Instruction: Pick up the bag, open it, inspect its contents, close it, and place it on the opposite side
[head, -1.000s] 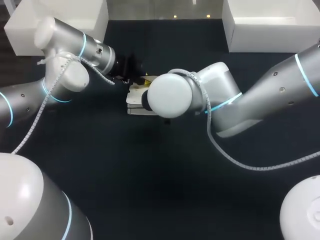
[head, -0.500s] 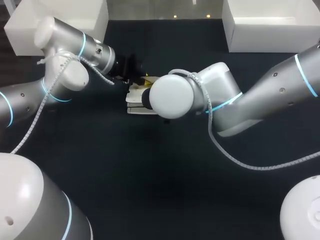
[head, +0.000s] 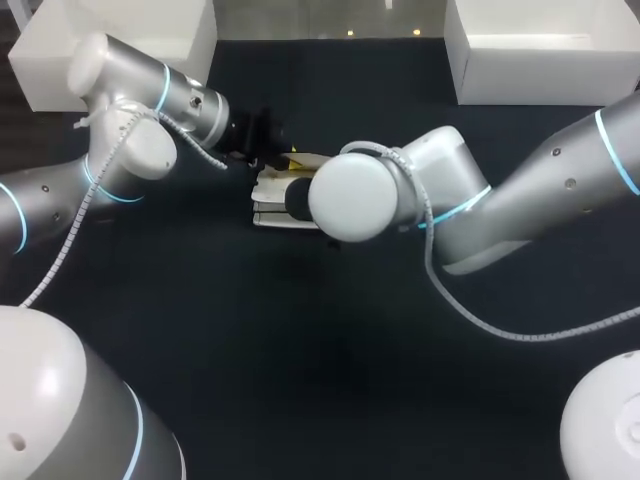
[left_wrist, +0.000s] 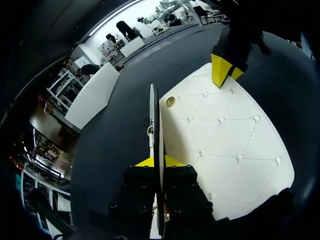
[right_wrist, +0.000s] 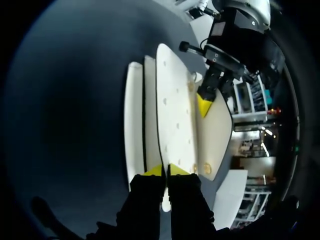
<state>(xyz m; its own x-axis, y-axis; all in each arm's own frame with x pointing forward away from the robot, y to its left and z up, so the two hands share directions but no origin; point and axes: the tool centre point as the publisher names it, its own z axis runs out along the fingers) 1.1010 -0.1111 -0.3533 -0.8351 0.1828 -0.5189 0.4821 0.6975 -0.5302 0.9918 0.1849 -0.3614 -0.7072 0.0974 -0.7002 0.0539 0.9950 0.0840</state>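
Since left gripper (left_wrist: 158, 161) and right gripper (right_wrist: 165, 171) both clamp thin edges of the bag (left_wrist: 220, 135), opening's in hand; next: spread it gently.

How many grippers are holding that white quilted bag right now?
2. The left gripper pinches one edge of the white quilted bag; the right gripper pinches the opposite end.

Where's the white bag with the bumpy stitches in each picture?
Head view: the white quilted bag is mid-table, half hidden under the right arm.
Left wrist view: its flap spreads beside the left gripper, which pinches one edge.
Right wrist view: edge-on, pinched by the right gripper.
Shared landmark: the round gold stud, in both wrist views.
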